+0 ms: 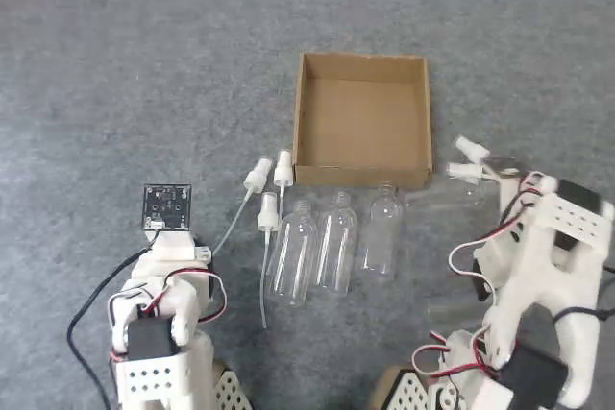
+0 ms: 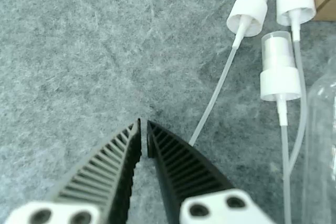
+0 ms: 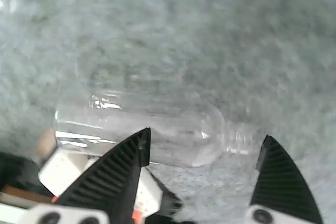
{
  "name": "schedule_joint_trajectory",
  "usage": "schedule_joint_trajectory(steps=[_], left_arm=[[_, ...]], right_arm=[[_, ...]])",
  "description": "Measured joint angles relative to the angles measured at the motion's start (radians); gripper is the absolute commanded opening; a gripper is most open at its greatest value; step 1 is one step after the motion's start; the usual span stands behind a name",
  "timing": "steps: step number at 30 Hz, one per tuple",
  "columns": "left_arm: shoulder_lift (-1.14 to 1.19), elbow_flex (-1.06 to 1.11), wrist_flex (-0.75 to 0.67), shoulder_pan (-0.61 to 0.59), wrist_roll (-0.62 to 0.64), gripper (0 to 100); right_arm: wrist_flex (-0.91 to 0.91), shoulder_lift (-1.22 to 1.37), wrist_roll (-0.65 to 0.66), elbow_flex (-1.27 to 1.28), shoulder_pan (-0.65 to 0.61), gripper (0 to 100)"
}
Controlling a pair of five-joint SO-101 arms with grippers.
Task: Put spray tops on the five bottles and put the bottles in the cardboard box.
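Three clear bottles (image 1: 336, 242) lie side by side in front of the cardboard box (image 1: 306, 112), necks toward it. To one side of them lie three white spray tops (image 1: 268, 211) with long tubes, seen close in the left wrist view as spray tops (image 2: 280, 66). My left gripper (image 2: 143, 124) is shut and empty, low over the carpet short of those tops. Two more spray tops (image 1: 466, 160) and a faint clear bottle (image 1: 452, 194) lie beside the box's other front corner. My right gripper (image 3: 206, 137) is open, over another clear bottle (image 3: 147, 124) lying on the carpet.
Grey carpet covers the whole table. The left arm (image 1: 159, 324) and right arm (image 1: 538, 285) stand at the near edge. The box is open-topped with nothing inside. Bare carpet stretches to the left of the box.
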Motion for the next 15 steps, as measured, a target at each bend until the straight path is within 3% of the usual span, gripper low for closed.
schedule_joint_trajectory(steps=[9,15], left_arm=[[0.000,0.000,0.000,0.000,0.000,1],[0.000,0.000,0.000,0.000,0.000,1]], right_arm=[[-0.006,-0.071,-0.509,0.025,0.097,29.2],[-0.138,-0.135,-0.601,0.184,0.091,29.0]])
